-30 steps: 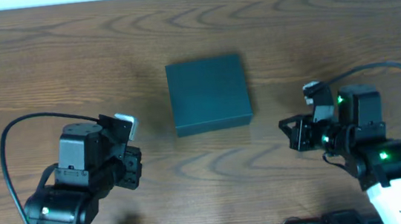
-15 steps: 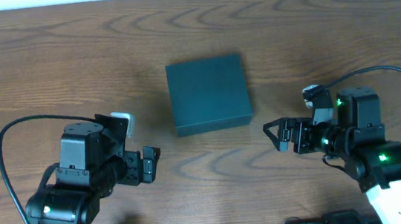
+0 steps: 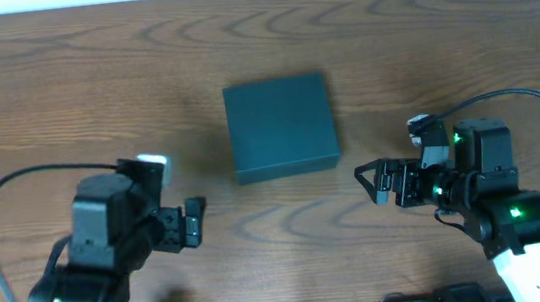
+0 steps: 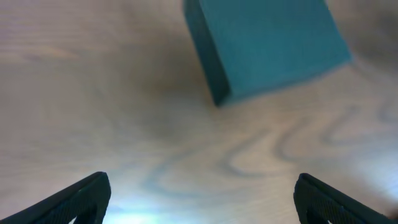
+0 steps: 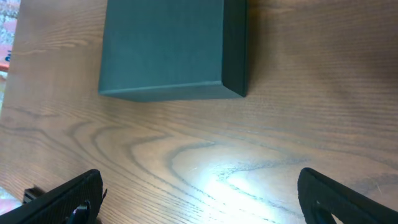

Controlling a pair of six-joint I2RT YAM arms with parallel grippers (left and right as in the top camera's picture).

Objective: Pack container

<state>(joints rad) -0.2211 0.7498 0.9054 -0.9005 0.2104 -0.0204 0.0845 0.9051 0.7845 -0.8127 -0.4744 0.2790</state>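
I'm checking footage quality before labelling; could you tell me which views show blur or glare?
Left wrist view: blurred throughout, the container smeared at its edges, pale glare on the table near the bottom edge. Right wrist view: sharp, with a bright reflection on the table below the container. Overhead view: evenly lit, no strong glare.

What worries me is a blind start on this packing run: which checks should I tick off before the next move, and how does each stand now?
1. Lid of the dark teal-green square rigid box open for packing: not ok, the top looks shut flat.
2. Left end effector open and empty: ok.
3. Right end effector open and empty: ok.
4. Box apart from both end effectors on the brown wood-grain table: ok, it touches neither.
5. Things to pack located: not ok, none shows in any view.
6. Side on which the lid hinges: cannot tell.
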